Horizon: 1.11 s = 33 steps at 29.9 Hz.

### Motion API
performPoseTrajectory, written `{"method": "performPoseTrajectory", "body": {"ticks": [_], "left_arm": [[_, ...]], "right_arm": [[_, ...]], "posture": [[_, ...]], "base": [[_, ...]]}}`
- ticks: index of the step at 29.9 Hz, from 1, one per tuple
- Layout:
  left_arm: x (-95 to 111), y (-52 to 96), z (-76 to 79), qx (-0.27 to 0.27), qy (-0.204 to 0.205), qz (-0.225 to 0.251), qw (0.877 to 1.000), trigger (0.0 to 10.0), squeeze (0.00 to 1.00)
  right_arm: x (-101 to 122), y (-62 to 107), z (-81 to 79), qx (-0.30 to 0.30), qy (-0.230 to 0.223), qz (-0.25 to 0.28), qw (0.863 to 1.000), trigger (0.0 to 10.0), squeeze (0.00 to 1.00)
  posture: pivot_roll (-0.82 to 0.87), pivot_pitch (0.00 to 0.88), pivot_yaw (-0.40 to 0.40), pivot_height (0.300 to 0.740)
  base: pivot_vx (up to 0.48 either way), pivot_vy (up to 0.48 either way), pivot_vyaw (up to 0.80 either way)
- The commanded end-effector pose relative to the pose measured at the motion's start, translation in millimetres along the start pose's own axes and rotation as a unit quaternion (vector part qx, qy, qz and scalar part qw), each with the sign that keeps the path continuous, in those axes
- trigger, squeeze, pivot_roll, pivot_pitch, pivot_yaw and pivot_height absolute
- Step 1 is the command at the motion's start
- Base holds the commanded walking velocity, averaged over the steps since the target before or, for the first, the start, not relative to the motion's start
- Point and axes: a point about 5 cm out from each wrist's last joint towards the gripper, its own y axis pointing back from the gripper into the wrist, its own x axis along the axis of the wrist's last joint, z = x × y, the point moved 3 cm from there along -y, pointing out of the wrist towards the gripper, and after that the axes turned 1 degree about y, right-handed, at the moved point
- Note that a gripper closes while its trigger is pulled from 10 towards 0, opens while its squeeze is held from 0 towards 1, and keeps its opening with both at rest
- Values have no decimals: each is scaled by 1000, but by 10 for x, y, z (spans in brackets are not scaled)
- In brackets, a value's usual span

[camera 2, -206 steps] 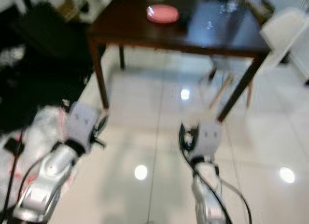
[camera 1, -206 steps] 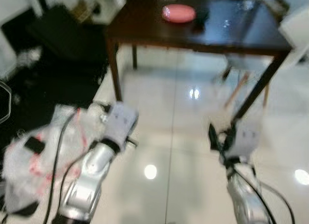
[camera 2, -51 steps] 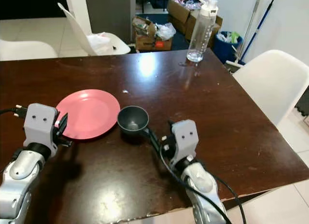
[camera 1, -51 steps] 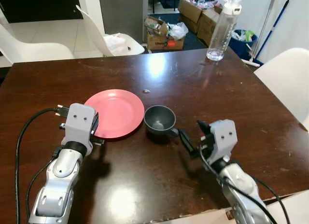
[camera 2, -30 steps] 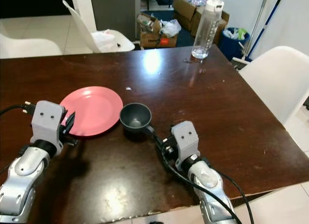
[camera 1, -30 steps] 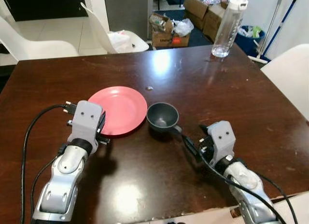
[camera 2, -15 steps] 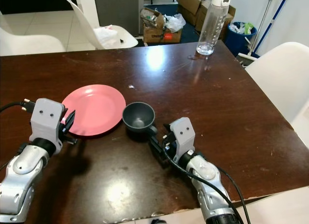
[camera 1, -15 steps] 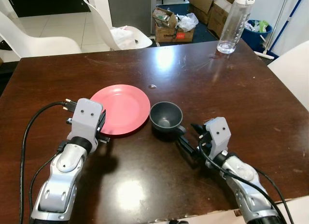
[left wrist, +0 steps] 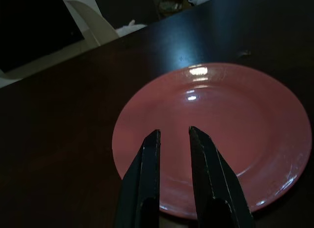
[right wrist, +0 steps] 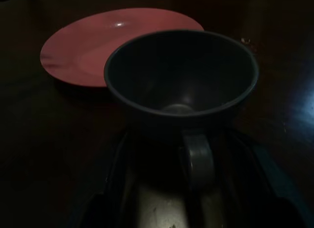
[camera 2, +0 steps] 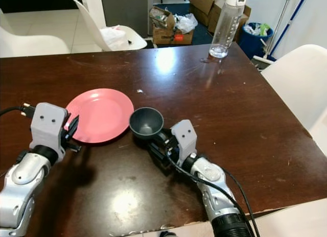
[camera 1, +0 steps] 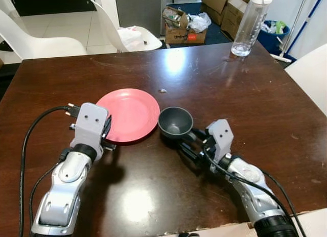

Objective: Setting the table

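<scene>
The dark worktop (camera 1: 245, 99) is carrying a pink plate (camera 1: 129, 115), which is lying just ahead of the left gripper (left wrist: 174, 134), its fingers slightly parted over the near rim, seemingly ready to pinch it. The right gripper (camera 2: 159, 145) is spreading either side of the grey cup's (camera 2: 146, 121) handle, the cup directly in front, probably for a handle grasp.

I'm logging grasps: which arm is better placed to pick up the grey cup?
The right. Its gripper has open jaws flanking the grey cup's handle, while the left gripper sits at the pink plate.
</scene>
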Motion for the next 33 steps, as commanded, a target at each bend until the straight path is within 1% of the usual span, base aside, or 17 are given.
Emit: {"method": "performPoseTrajectory", "body": {"ticks": [1,2,3,15,19,24,26,27,28,29,30,31,33], "left_arm": [[-52,31,-25,5,-4,-13,1000,10000,0],[-51,32,-20,5,-4,-13,1000,10000,0],[-51,30,-16,5,-3,-13,1000,10000,0],[-59,23,-9,5,0,-14,1000,10000,0],[-62,18,19,2,5,-14,1000,10000,0],[-70,11,114,-10,13,-15,1000,10000,0],[-69,10,127,-11,14,-15,1000,10000,0],[-69,10,127,-11,14,-15,1000,10000,0],[-59,-10,139,-10,18,-14,1000,10000,0],[-55,-21,146,-11,20,-13,1000,10000,0],[-48,-39,171,-12,23,-12,1000,10000,0],[-48,-39,171,-12,23,-12,1000,10000,0],[-18,-62,226,-18,29,-6,999,10000,0]], "right_arm": [[-48,-2,-31,9,-1,-7,1000,1882,0],[-49,-4,-24,9,-1,-6,1000,392,0],[-52,-4,-14,8,0,-7,1000,0,0],[-56,-4,20,1,-6,-1,1000,0,0],[-32,9,36,-5,-12,7,1000,0,0],[162,65,83,-43,-27,51,997,0,0],[254,70,98,-59,-27,68,996,0,0],[254,70,98,-59,-27,68,996,0,0],[453,49,110,-83,-26,102,991,8863,0],[542,40,108,-93,-24,117,989,8863,0],[668,31,96,-104,-23,139,985,10000,0],[668,31,96,-104,-23,139,985,10000,0],[791,12,70,-119,-10,151,981,10000,0]], "posture": [[87,123,94,740],[87,123,94,740],[87,123,94,740],[76,116,93,740],[62,117,91,740],[47,124,93,740],[44,125,90,740],[44,125,90,740],[38,124,88,740],[38,124,88,740],[30,122,85,740],[30,122,85,740],[27,122,84,740]], "base": [[0,0,0],[0,0,0],[0,0,0],[0,0,0],[0,0,0],[0,0,0],[0,0,0],[0,0,0],[0,0,0],[0,0,0],[0,0,0],[0,0,0],[0,0,0]]}}
